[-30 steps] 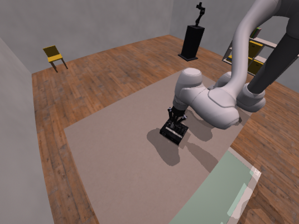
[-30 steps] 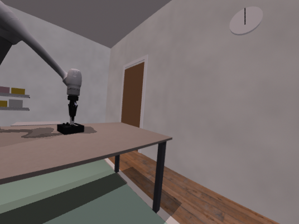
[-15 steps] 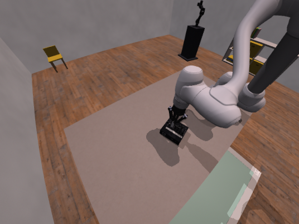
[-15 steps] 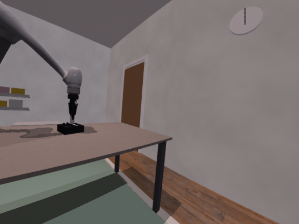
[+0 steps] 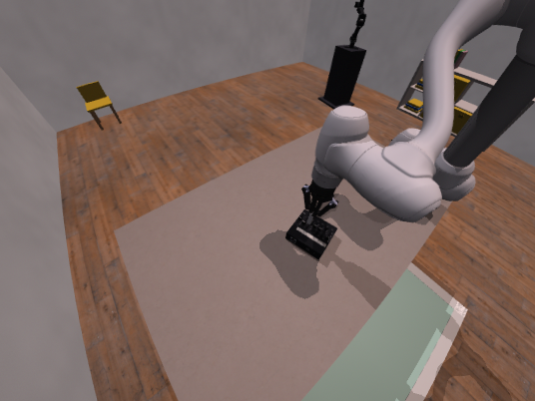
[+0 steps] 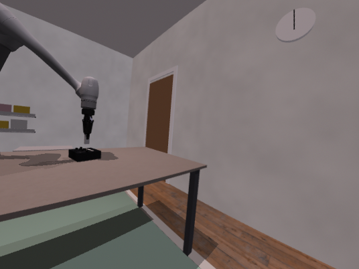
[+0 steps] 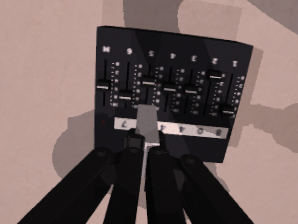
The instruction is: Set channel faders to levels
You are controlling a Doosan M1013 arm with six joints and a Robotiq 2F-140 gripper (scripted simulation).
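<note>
The black lighting desk [image 5: 311, 233] stands flat on the brown table; it also shows in the exterior view [image 6: 84, 154] and in the wrist view [image 7: 169, 99]. In the wrist view it has a row of several faders with grey caps at differing heights, the leftmost [image 7: 103, 86] and the rightmost [image 7: 229, 111]. A white tape strip [image 7: 176, 128] runs along the near side; its writing is large but upside down and partly hidden by my gripper. My gripper [image 7: 145, 118] [image 6: 86, 138] is shut and empty. It hangs straight down a little above the desk's left part, over the tape strip, touching no fader.
The table's edge runs at the right [image 6: 197, 167], with a green mat [image 5: 394, 339] on the floor below. A yellow chair [image 5: 96, 102], a black pedestal [image 5: 343, 75] and a shelf [image 5: 449, 95] stand far off.
</note>
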